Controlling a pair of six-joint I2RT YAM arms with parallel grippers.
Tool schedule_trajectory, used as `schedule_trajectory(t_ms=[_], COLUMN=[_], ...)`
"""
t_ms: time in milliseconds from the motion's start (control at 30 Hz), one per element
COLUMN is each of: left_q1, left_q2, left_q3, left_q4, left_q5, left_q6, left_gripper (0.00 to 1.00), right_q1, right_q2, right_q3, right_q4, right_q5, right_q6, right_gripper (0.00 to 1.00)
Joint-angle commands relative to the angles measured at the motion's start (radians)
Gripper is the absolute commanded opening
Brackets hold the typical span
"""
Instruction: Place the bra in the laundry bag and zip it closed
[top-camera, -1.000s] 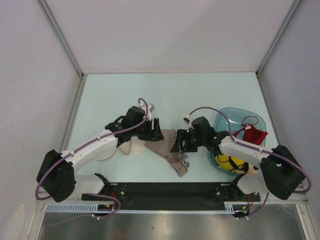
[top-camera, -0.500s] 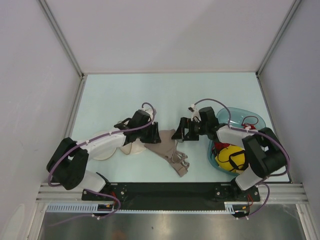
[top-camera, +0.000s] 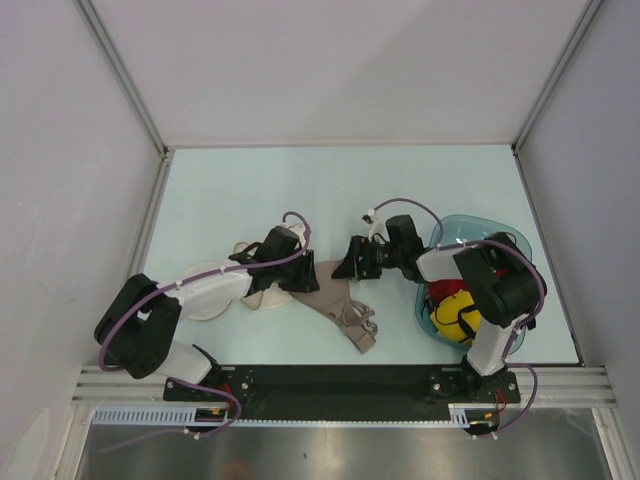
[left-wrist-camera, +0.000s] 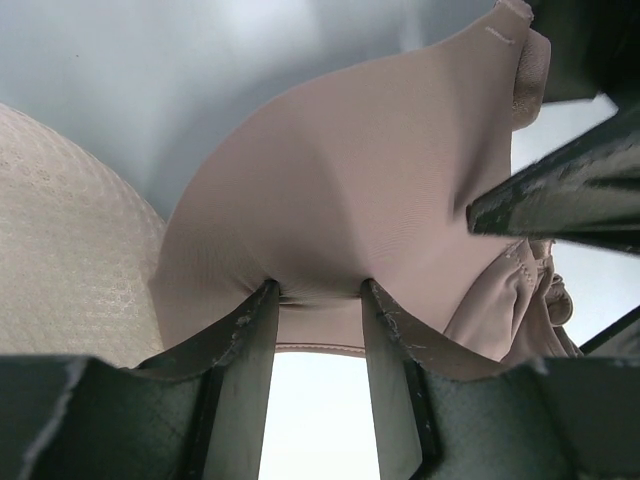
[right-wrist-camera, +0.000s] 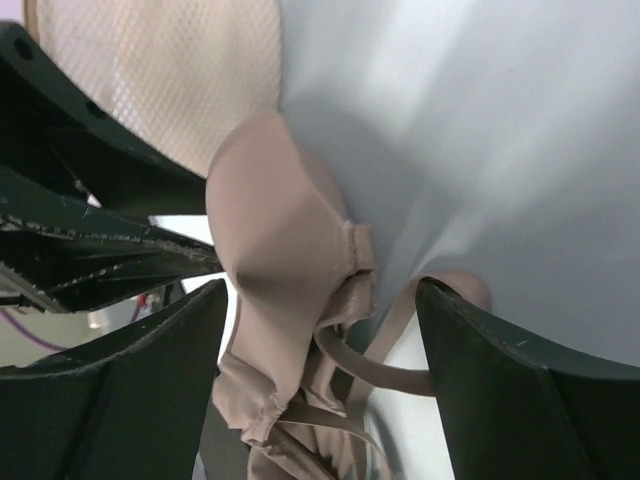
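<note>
The taupe bra (top-camera: 338, 300) lies on the table between my two grippers. My left gripper (top-camera: 306, 276) is at its left end. In the left wrist view the left gripper (left-wrist-camera: 315, 287) pinches the creased edge of a cup of the bra (left-wrist-camera: 350, 190). The cream mesh laundry bag (top-camera: 215, 292) lies flat just left of the bra, partly under my left arm; it also shows in the left wrist view (left-wrist-camera: 70, 240) and in the right wrist view (right-wrist-camera: 170, 70). My right gripper (top-camera: 346, 268) is open; in its wrist view the right gripper (right-wrist-camera: 320, 292) straddles the bra's cup and straps (right-wrist-camera: 290, 250).
A translucent teal basket (top-camera: 500, 232) stands at the right, under my right arm. It holds a red bra (top-camera: 440, 292) and a yellow-and-black garment (top-camera: 455, 315). White walls enclose the table on three sides.
My right arm has folded back over the basket and its gripper has moved a little left and away from me. My left arm has dropped lower. The bra has barely moved.
</note>
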Motion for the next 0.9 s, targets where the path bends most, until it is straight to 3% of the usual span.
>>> schedule_trajectory(t_ms=[0, 67, 133, 167, 200, 300, 333, 433, 633, 867], left_q1=[-0.006, -0.006, -0.006, -0.006, -0.006, -0.006, -0.006, -0.006, -0.006, -0.006], left_q2=[-0.032, -0.035, -0.049, -0.057, -0.073, -0.179, -0.210, -0.331, -0.438, -0.589], left_q3=[-0.019, -0.019, -0.019, -0.018, -0.018, -0.013, -0.009, 0.019, 0.056, -0.065], left_q4=[0.019, 0.018, 0.016, 0.013, 0.006, -0.019, -0.029, -0.074, -0.074, 0.209], left_q5=[0.009, 0.009, 0.015, 0.016, 0.018, 0.010, 0.001, -0.002, 0.134, 0.262], left_q6=[0.004, 0.002, 0.001, 0.004, 0.002, 0.004, 0.002, 0.002, -0.038, -0.165], left_gripper=[0.44, 0.44, 0.43, 0.43, 0.43, 0.53, 0.64, 0.76, 0.83, 0.89], right_q1=[0.023, 0.029, 0.037, 0.035, 0.034, 0.029, 0.028, 0.020, -0.003, -0.008], right_q2=[0.060, 0.097, 0.137, 0.146, 0.154, 0.117, 0.072, -0.018, -0.301, -0.608], right_q3=[-0.080, -0.094, -0.116, -0.123, -0.131, -0.168, -0.174, -0.182, -0.211, -0.169], right_q4=[0.281, 0.349, 0.457, 0.493, 0.553, 0.604, 0.591, 0.479, 0.345, 0.158], right_q5=[-0.054, -0.074, -0.070, -0.067, -0.067, -0.051, -0.041, -0.025, 0.037, 0.151], right_q6=[0.130, 0.197, 0.260, 0.280, 0.303, 0.340, 0.340, 0.316, 0.303, 0.181], right_gripper=[0.68, 0.59, 0.43, 0.26, 0.20, 0.04, 0.01, 0.00, 0.00, 0.00])
